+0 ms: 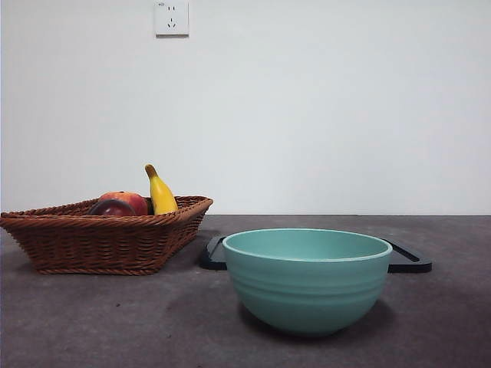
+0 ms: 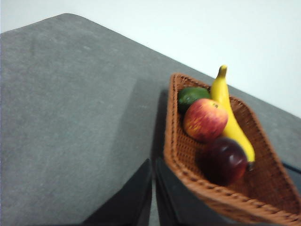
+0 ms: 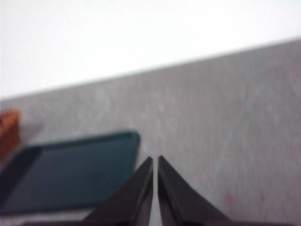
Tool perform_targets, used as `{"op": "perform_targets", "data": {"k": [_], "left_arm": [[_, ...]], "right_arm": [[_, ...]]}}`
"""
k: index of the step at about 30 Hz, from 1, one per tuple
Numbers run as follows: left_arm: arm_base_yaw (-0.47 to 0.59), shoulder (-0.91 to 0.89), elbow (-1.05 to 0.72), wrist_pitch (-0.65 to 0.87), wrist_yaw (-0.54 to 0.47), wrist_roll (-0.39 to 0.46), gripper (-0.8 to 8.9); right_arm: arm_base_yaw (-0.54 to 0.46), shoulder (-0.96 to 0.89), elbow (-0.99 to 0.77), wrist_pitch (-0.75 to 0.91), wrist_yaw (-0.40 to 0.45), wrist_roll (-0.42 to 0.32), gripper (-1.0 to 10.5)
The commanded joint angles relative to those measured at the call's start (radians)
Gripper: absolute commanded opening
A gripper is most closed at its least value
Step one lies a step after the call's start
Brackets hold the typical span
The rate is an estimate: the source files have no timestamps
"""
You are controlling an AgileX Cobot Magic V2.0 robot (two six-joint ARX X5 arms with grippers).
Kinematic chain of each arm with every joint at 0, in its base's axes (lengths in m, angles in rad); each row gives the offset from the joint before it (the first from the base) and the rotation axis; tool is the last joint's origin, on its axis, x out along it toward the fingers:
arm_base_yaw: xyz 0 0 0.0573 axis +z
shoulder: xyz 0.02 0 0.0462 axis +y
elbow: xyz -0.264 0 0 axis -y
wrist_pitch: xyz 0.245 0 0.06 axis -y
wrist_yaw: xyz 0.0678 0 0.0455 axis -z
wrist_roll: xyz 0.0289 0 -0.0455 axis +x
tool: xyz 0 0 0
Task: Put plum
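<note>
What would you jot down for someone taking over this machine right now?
Left gripper: shut, holding nothing, beside the wicker basket.
Right gripper: shut, holding nothing, over bare table near the dark tray.
Plum: in the basket with the red-orange fruit, banana and a green fruit.
Done: nothing; plum untouched.
Left: grasp it, put it down. A teal bowl stands ahead of the tray.

Plain white wall (image 1: 322, 107), white socket (image 1: 171, 18) high up; grey table (image 1: 92, 322) below.

Left gripper (image 2: 154, 165) matte black, tapered wedge tips, right gripper (image 3: 155, 162) likewise black, pointed
</note>
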Motion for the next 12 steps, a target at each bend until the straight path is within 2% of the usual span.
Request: {"op": "perform_targets", "data": {"k": [1, 6, 12], "left_arm": [[0.002, 0.010, 0.064, -0.027, 0.010, -0.015, 0.12], [0.002, 0.066, 0.175, -0.087, 0.043, 0.003, 0.12], [0.001, 0.205, 0.323, -0.168, 0.201, 0.089, 0.12]], "right_arm": [[0.000, 0.011, 0.058, -0.019, -0.002, 0.018, 0.1], [0.000, 0.067, 0.173, -0.093, -0.022, 0.015, 0.1], [0.000, 0.197, 0.325, -0.209, -0.122, -0.019, 0.1]]}}
